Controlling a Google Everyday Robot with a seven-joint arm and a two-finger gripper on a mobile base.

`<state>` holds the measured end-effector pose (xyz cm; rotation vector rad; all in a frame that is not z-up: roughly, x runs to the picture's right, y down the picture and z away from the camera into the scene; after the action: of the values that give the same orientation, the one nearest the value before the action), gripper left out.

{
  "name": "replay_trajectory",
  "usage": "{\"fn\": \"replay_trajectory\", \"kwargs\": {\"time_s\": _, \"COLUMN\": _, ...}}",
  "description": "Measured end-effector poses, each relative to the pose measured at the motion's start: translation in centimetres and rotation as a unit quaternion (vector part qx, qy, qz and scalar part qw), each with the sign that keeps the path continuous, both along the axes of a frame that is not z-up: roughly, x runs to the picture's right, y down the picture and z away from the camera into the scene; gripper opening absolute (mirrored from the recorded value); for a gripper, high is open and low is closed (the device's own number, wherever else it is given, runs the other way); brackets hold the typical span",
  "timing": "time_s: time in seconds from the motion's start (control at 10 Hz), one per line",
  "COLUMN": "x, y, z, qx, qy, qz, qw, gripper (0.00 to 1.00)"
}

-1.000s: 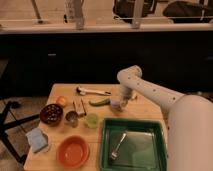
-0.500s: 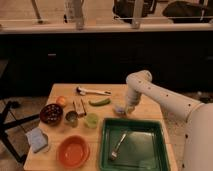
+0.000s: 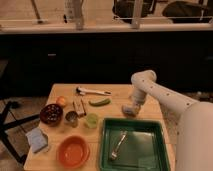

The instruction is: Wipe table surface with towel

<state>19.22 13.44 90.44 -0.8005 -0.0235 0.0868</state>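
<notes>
Camera view: my gripper (image 3: 129,110), fingers together, sits low on the light tan wooden table surface (image 3: 117,95) behind the middle of the green tray's (image 3: 159,127) back edge; small grey-blue towel not discernible under it.

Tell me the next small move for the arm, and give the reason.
Probably keep the pincer pressed low and sweep it sideways along the table surface. It sits right at the wood, just behind the green tray; I cannot make out a towel under it, and the light blue cloth pad lies far off at the front left corner.
</notes>
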Motion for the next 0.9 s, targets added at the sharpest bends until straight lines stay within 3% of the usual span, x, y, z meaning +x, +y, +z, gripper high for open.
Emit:
{"fn": "replay_trajectory", "kwargs": {"time_s": 0.4, "x": -2.6, "y": -2.1, "z": 0.9, "qx": 0.007, "qy": -0.012, "qz": -0.035, "qw": 0.9993, "gripper": 0.00}}
{"fn": "replay_trajectory", "kwargs": {"time_s": 0.7, "x": -5.7, "y": 0.0, "z": -0.1, "qx": -0.019, "qy": -0.046, "qz": -0.061, "qw": 0.9969, "gripper": 0.00}}
{"fn": "replay_trajectory", "kwargs": {"time_s": 0.9, "x": -5.3, "y": 2.1, "z": -0.9, "qx": -0.042, "qy": -0.054, "qz": -0.073, "qw": 0.9950, "gripper": 0.00}}
